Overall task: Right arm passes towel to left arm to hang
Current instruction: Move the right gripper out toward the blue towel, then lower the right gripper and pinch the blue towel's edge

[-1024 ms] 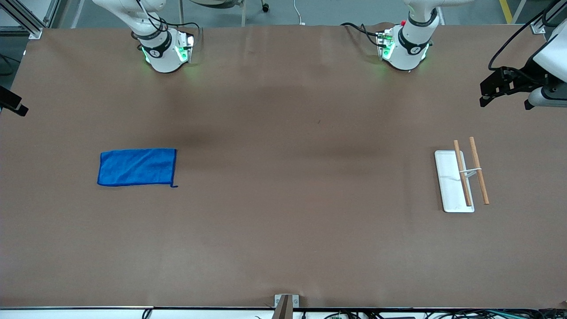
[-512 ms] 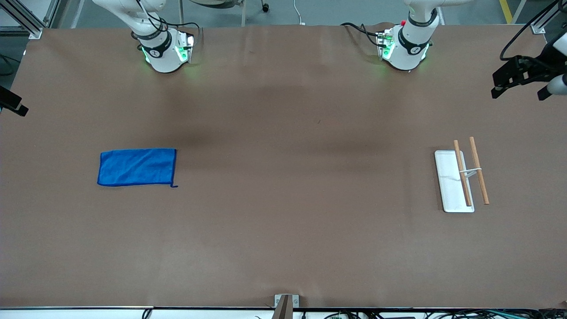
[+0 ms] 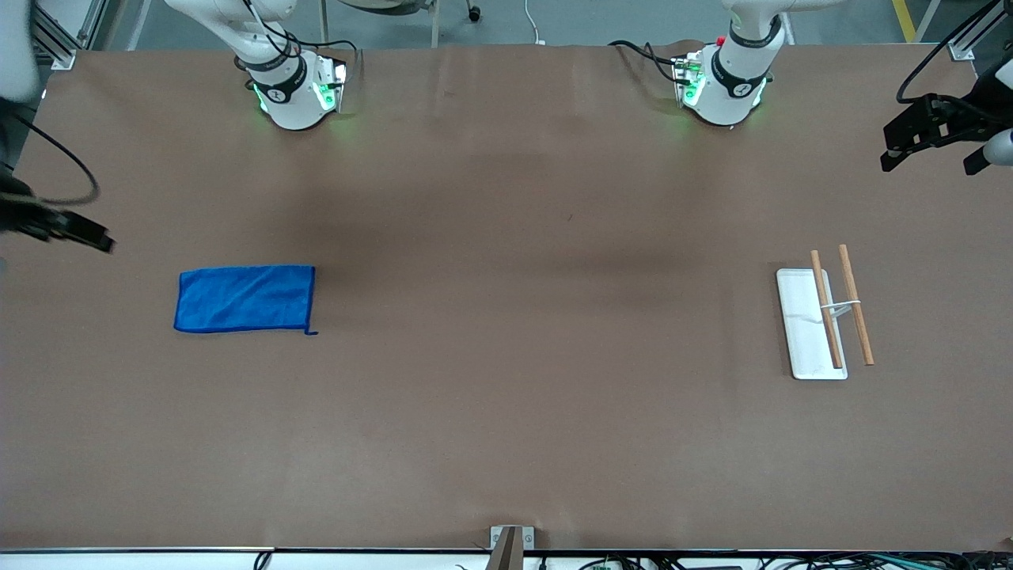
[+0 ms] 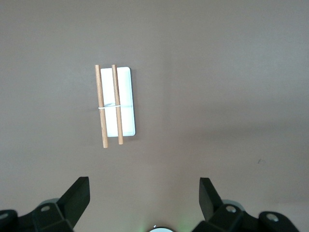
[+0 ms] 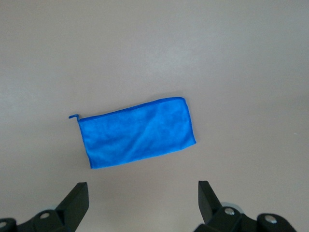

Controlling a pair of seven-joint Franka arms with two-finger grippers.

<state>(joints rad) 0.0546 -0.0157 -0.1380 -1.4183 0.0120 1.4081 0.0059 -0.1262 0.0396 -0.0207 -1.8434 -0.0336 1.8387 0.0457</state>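
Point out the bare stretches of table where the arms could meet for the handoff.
The widest bare patch is the brown table between the bright blue microfibre towel and the white rack with two wooden rods. The strip nearer the front camera is bare too. Only those two ends are taken. Both open tools, right and left, hang over the table's ends.

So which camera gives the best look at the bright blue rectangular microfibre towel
The right wrist view: the bright blue rectangular microfibre towel fills mid-frame, flat, with stitched edges and corner tag clear. The front view shows it smaller, toward the right arm's end of the table. The left wrist view misses it.

towel [image 3: 244, 298] unobstructed, rack [image 3: 823, 317] well apart
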